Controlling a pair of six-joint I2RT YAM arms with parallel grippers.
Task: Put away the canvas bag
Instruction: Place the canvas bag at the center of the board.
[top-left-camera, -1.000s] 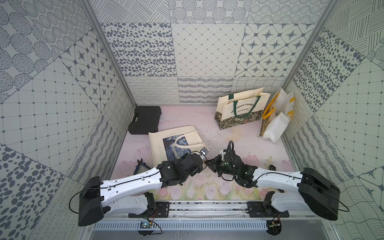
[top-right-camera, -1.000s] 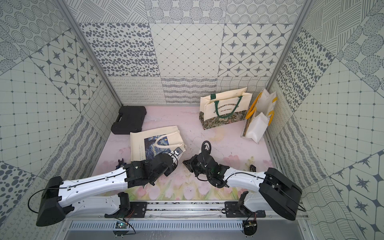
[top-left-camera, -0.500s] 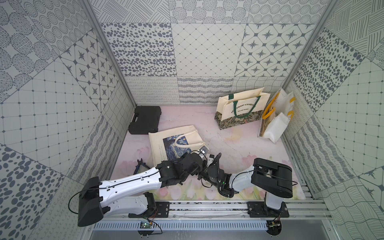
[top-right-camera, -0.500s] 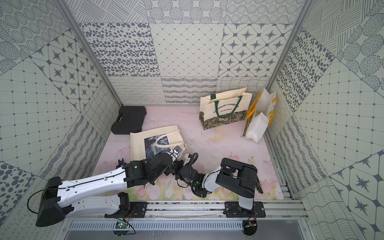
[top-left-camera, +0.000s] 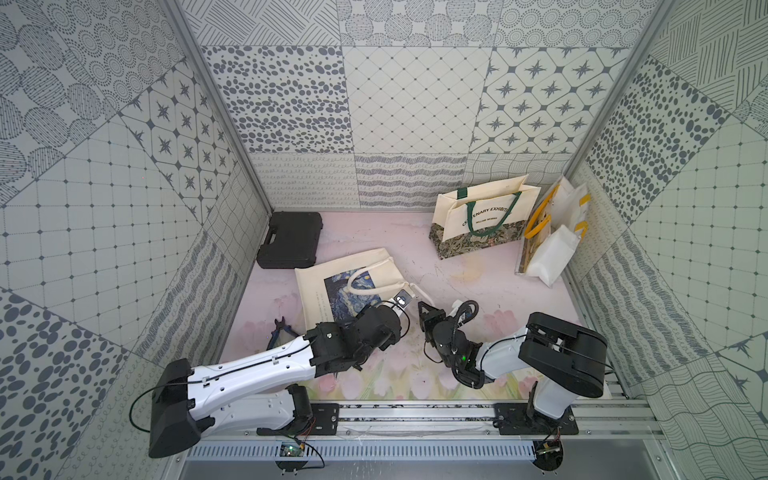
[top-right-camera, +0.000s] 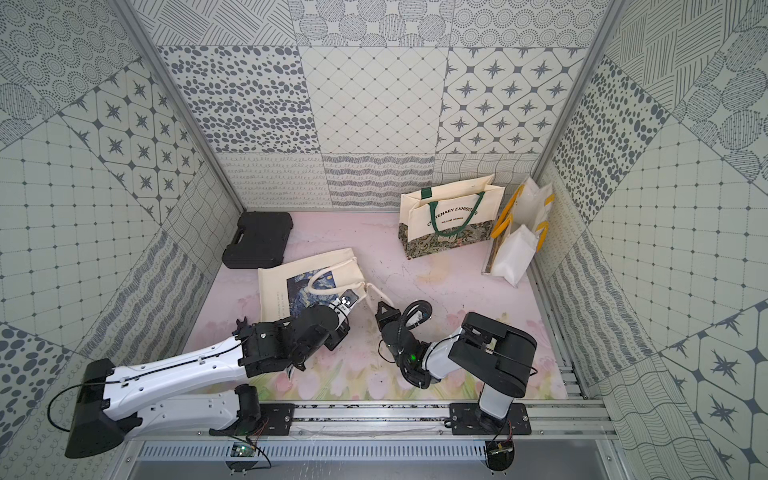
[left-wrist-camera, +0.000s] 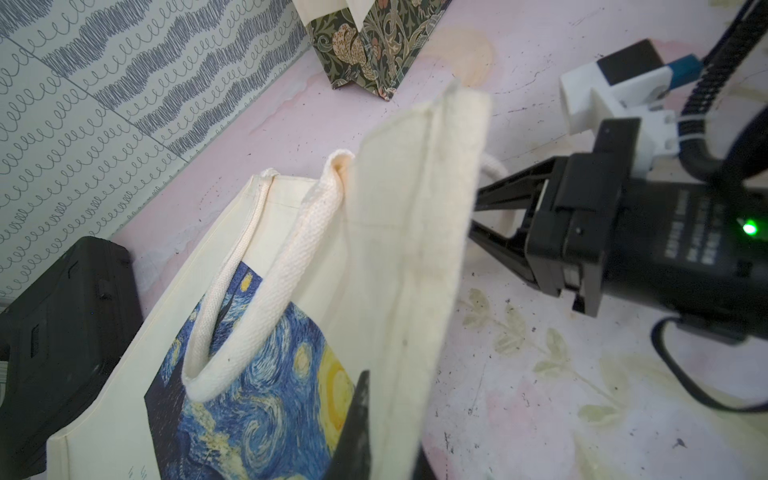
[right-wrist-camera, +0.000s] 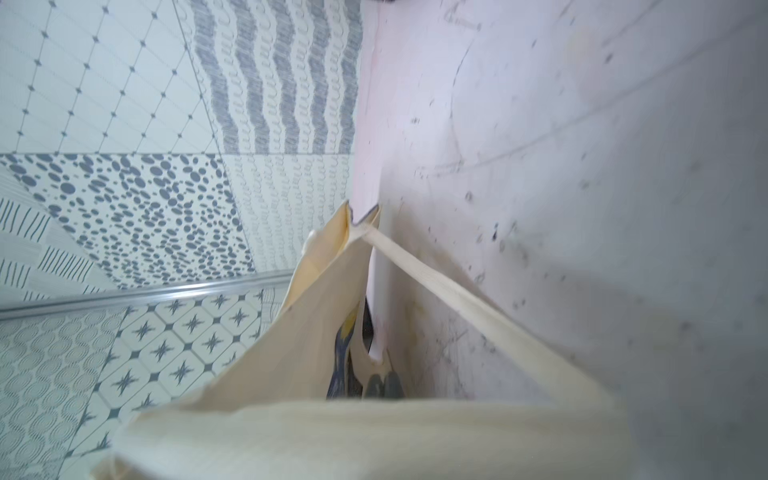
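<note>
Our left gripper (top-left-camera: 402, 300) is clamped on the near-right edge of the canvas tote bag (top-left-camera: 353, 264) — our right gripper (top-left-camera: 421, 306) pinches its strap (right-wrist-camera: 478, 307).

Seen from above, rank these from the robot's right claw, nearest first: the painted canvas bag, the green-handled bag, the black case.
From the right gripper, in a top view:
1. canvas bag: at the jaws, on its left.
2. green-handled bag: standing toward the back, rightward.
3. black case: back-left corner.

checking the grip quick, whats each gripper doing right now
left gripper: closed on the canvas bag, edge lifted.
right gripper: closed on the canvas bag too.
</note>
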